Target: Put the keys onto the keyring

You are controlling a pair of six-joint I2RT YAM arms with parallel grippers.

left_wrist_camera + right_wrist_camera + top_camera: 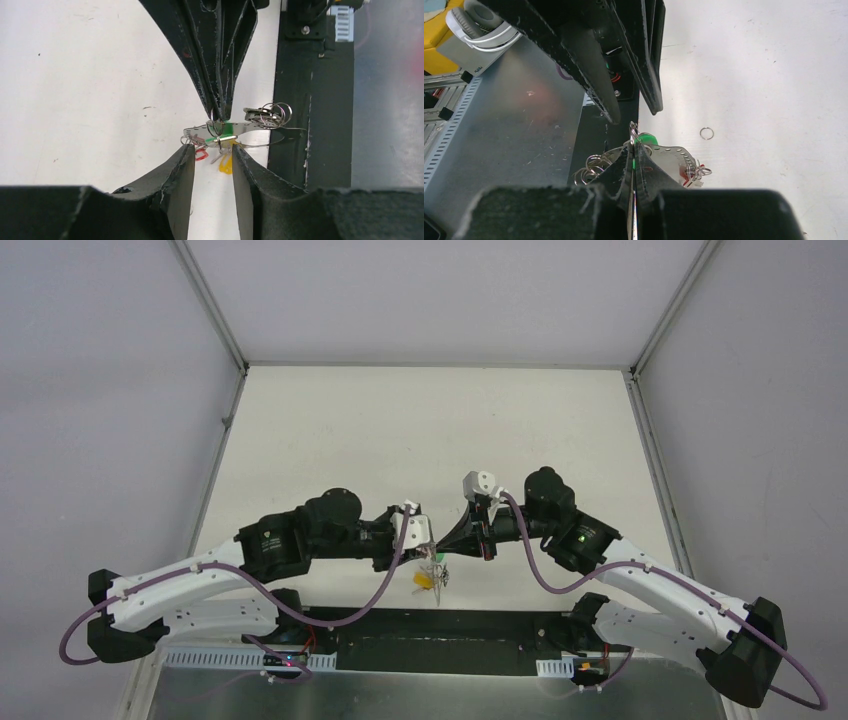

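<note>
Keyring [632, 131] with its keys, held well above the white table [430, 430] near the front edge, between the two arms. From my station I read the right gripper [218, 112] as closed: its fingertips are pressed together on the thin wire at the top of the bunch. The left gripper [212, 152] faces it from the other side with its jaws apart, one finger on each side of the hanging keys. I see table between the fingers and nothing clamped. The green key [223, 131] lies roughly level just under the right fingertips, in the middle of the bunch. Below it hang a red cap [201, 155], close to one left finger, and a yellow cap [226, 165], near the other. A tangle of small rings [270, 115] sits at the end of the bunch over the black strip [310, 100]. One loose ring [706, 133] lies flat on the table, apart from the bunch. I cannot tell whether the green key is already threaded on the wire.
</note>
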